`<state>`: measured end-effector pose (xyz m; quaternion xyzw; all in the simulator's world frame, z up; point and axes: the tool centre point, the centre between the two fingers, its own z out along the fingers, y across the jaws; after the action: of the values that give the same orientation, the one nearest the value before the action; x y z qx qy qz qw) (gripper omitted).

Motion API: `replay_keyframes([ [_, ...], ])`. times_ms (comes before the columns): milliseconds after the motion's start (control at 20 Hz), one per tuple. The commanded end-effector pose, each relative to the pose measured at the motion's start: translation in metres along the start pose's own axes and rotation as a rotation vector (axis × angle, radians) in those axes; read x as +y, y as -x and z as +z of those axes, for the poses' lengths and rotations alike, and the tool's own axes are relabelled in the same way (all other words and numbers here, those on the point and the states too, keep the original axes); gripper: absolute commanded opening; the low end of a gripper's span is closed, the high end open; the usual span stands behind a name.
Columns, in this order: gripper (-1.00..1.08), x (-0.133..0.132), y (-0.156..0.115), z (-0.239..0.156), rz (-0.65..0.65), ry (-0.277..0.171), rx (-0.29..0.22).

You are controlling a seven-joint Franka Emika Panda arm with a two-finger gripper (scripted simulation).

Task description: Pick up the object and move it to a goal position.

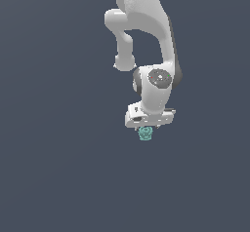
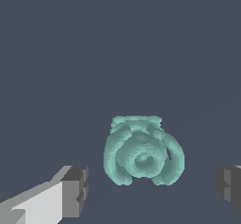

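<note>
The object is a small teal-green knobbly blob, directly under my white gripper at the end of the arm in the exterior view. In the wrist view the object lies between my two fingers, with a clear gap on each side. My gripper is open around it. One fingertip and the other stand apart from the blob and do not touch it. The fingers are too small to make out in the exterior view.
A plain dark grey-blue surface fills both views. No other object, container, edge or goal marker shows.
</note>
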<state>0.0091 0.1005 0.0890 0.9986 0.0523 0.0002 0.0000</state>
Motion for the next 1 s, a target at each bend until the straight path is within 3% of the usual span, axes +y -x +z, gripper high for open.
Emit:
replay_keyframes([
  [0, 1.00, 0.000, 0.000, 0.007, 0.000, 0.000, -0.001],
  [600, 1.00, -0.001, 0.000, 0.048, -0.002, 0.000, 0.000],
  [650, -1.00, -0.001, 0.000, 0.048, -0.002, 0.000, 0.000],
  [950, -1.00, -0.001, 0.000, 0.048, -0.002, 0.000, 0.000],
])
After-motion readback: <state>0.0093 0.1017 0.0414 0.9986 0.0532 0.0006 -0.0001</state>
